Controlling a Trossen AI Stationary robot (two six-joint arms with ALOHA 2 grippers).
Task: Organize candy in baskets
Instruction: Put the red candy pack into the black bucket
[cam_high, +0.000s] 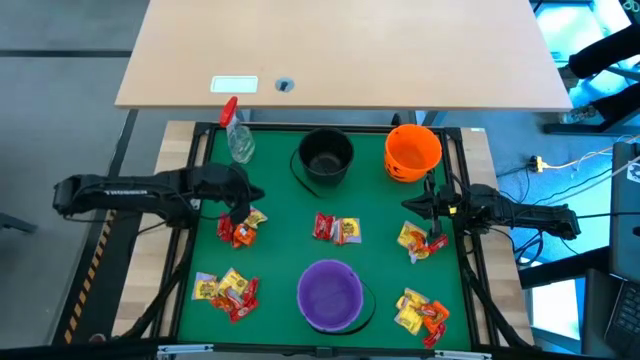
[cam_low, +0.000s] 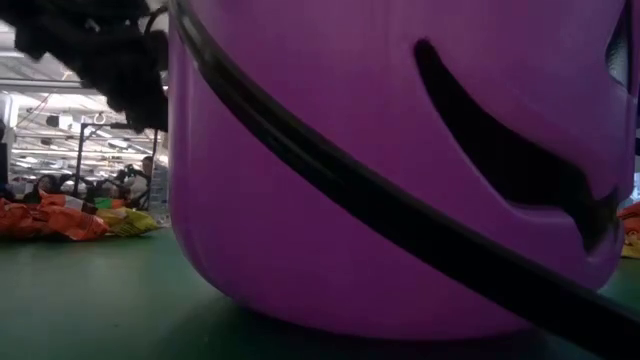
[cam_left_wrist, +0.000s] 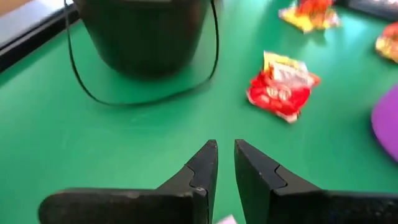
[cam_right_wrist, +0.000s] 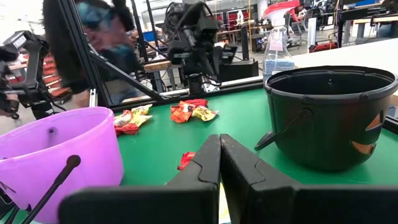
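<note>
While 3 buckets (cam_high: 330, 294) stand upright, left gripper (cam_high: 237, 218) narrow, right gripper (cam_high: 437, 237) closed.

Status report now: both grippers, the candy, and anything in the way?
Left gripper over a candy pile, slightly open. Right gripper shut at another pile. Purple bucket and black bucket look empty. Spray bottle off to the side.

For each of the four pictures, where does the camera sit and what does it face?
High: above the table, looking down; both arms, three buckets.
Low: at mat height, facing the purple bucket; a dark arm at top left.
Left wrist: behind the left gripper, facing the black bucket.
Right wrist: behind the right gripper, fingers shut.
Shared: both wrist views show the black bucket.
</note>
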